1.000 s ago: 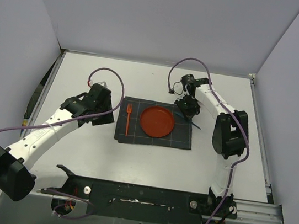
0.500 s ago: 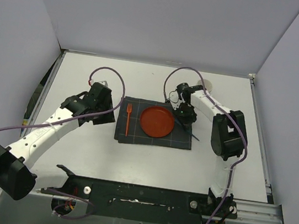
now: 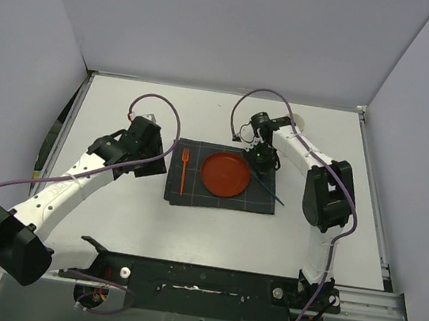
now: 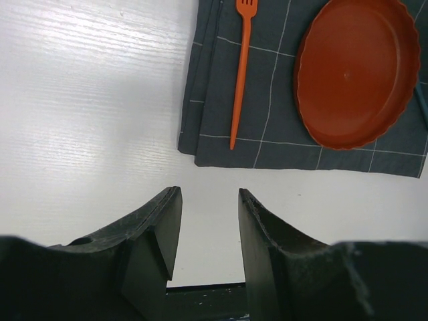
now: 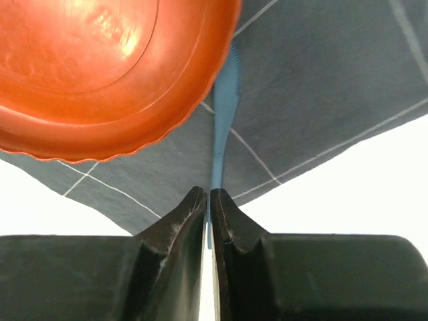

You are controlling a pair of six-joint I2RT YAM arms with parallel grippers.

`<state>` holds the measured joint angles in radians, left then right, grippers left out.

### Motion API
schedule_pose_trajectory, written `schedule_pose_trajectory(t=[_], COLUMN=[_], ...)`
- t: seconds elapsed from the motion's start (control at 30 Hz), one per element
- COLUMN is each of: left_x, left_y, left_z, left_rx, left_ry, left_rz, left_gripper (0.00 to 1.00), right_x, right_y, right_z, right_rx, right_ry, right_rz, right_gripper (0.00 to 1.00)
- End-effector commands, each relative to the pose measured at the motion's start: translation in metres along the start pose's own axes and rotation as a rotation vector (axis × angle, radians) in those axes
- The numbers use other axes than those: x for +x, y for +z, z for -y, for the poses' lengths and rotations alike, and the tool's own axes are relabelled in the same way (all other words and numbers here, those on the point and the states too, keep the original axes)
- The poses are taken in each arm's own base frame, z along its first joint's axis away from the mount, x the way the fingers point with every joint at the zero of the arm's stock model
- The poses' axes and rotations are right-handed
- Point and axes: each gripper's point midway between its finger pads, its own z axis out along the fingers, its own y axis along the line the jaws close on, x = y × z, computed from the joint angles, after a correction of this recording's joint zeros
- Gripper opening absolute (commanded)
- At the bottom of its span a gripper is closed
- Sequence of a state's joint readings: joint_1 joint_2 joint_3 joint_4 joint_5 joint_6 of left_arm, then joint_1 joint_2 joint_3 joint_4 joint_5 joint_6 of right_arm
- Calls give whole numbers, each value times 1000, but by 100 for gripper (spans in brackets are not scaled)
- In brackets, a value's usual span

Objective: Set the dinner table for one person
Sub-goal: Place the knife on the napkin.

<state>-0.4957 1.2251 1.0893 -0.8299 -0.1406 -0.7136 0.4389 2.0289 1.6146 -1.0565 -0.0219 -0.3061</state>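
Right gripper point(image 5: 208, 195) pinches knife point(image 5: 224, 114) just right of plate point(image 5: 100, 67); I'd lay it flat, clear of plate's rim, then release

Plain pale walls point(image 3: 233, 27) around

No writing, label, brand, number or sign could be read anywhere: not on the plate point(image 3: 224, 174), fork point(image 3: 183, 170), knife point(image 5: 224, 114), mat point(image 3: 194, 193) or tabletop point(image 3: 189, 229).
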Motion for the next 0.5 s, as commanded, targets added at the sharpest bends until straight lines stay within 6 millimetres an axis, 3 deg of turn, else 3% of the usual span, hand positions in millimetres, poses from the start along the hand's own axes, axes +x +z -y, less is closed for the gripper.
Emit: schedule_pose_trajectory(t=[0.0, 0.13, 0.47], left_x=[-23, -25, -24], left_y=[-15, -18, -24], left_z=[19, 19, 15], left_rx=[67, 69, 64], left_ry=[-20, -20, -19], left_rz=[69, 76, 86], left_gripper=[38, 38, 38], right_x=[-16, -11, -5], right_y=[-33, -31, -29], right_z=[18, 17, 1], right_rx=[21, 19, -9], right_ry=[16, 8, -39], right_rz=[94, 86, 73], right_gripper=[10, 25, 28])
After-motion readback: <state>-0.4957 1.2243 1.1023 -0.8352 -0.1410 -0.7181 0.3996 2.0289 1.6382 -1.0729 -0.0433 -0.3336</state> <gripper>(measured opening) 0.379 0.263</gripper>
